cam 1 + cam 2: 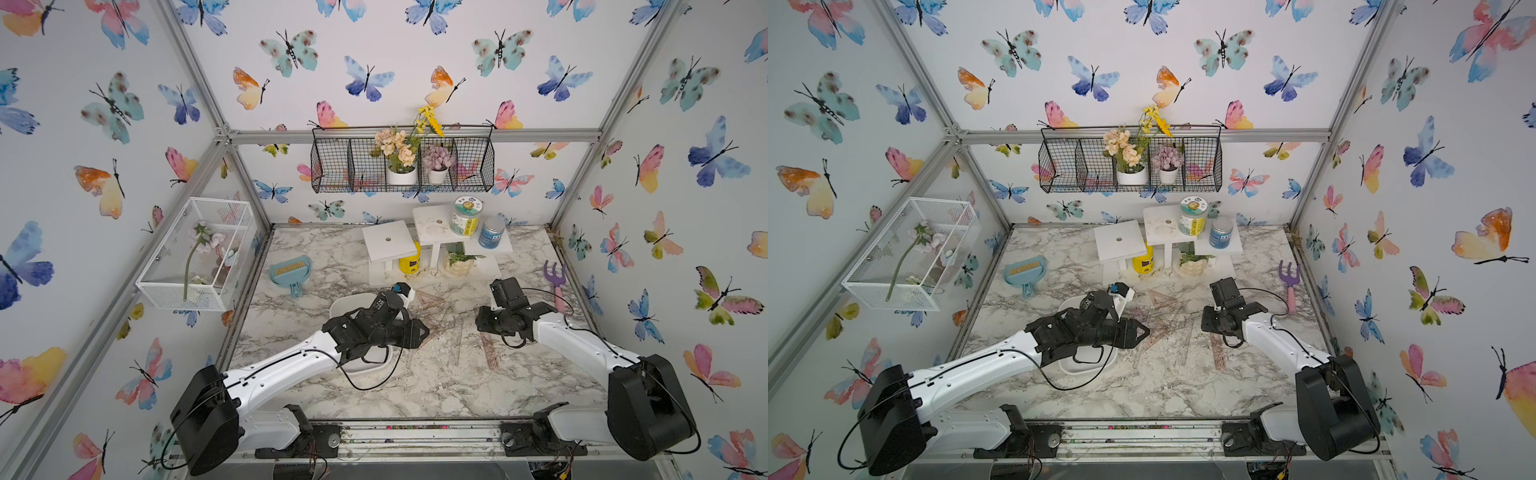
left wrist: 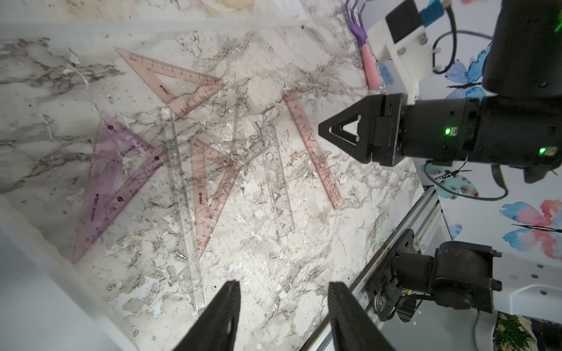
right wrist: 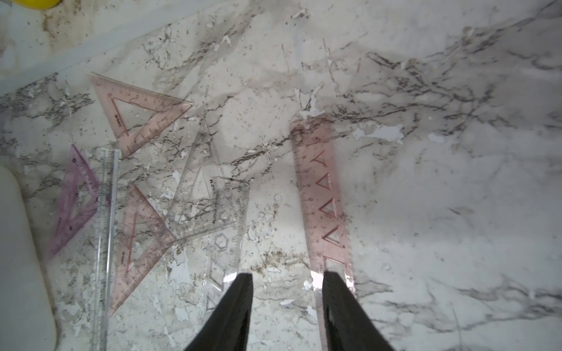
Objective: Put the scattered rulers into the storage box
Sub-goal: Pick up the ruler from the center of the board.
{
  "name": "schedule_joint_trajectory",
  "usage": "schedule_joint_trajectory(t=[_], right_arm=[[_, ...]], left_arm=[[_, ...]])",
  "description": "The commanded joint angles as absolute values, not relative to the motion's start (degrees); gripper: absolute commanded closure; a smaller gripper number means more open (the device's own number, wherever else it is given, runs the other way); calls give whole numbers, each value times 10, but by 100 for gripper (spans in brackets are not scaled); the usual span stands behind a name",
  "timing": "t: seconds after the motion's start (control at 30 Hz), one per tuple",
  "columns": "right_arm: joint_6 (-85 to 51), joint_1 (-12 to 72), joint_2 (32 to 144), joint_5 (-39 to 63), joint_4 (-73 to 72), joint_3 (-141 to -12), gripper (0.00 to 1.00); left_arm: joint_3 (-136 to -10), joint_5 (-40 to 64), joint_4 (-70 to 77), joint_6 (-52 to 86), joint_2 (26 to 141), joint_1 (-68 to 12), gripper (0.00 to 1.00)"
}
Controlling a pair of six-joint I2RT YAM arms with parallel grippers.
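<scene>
Right hand (image 3: 287,291): half open, empty. One finger (image 3: 343,310) sits over the near end of the pink straight ruler (image 3: 319,194). The gap between the fingers is over bare counter (image 3: 456,212) beside it. Can't tell if that finger touches the ruler or floats just above.

Left hand (image 2: 282,304): half open, empty, above the counter just beside the box (image 1: 347,305). The box lies under the left arm, and the part I can see holds no ruler.

The other rulers are all on the counter between the box and the pink one: purple set square (image 2: 115,182), long clear ruler (image 2: 182,212), clear stencil ruler (image 2: 279,194) and pink set squares, some overlapping.

My read: the right hand is picking the pink ruler, a good first choice since it lies apart from the heap.
- It's flat and thin, so there's nothing to bite from above.
- Shift sideways so the fingers straddle the narrow width, come down square and close on the long edges.
- If it skates, pin one end and tip an edge up.
- Line it up lengthways with the box. The left arm must clear the box first.

Counter: marble-print film, chipped and flaking, gritty. Flakes could snag an edge.

Room:
- butterfly wallpaper, aluminium frame
- black wire basket (image 1: 403,166) with flower pots on the back wall
- white mesh basket (image 1: 195,253) on the left wall
- stands (image 1: 390,241) with jars at the back
- blue dustpan (image 1: 289,270)
- toy fork (image 1: 557,282) near the right arm
</scene>
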State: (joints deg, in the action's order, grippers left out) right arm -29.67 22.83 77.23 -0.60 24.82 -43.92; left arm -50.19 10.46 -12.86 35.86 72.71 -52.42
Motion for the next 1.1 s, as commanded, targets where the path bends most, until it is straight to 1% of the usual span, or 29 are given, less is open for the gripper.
schedule_joint_trajectory(t=[0.0, 0.17, 0.3, 0.63, 1.07], right_arm=[[-301, 231, 791, -47, 287, -437, 56], [-302, 231, 801, -54, 290, -430, 56], [-305, 231, 810, -58, 292, -428, 59], [-305, 240, 839, -62, 293, -435, 60], [-308, 247, 855, -62, 286, -432, 56]], left_arm=[[-491, 95, -99, 375, 733, -535, 49], [-485, 99, -88, 382, 741, -540, 50], [-475, 102, -72, 391, 738, -542, 50], [-467, 101, -66, 392, 735, -542, 50], [-458, 105, -58, 402, 733, -542, 50]])
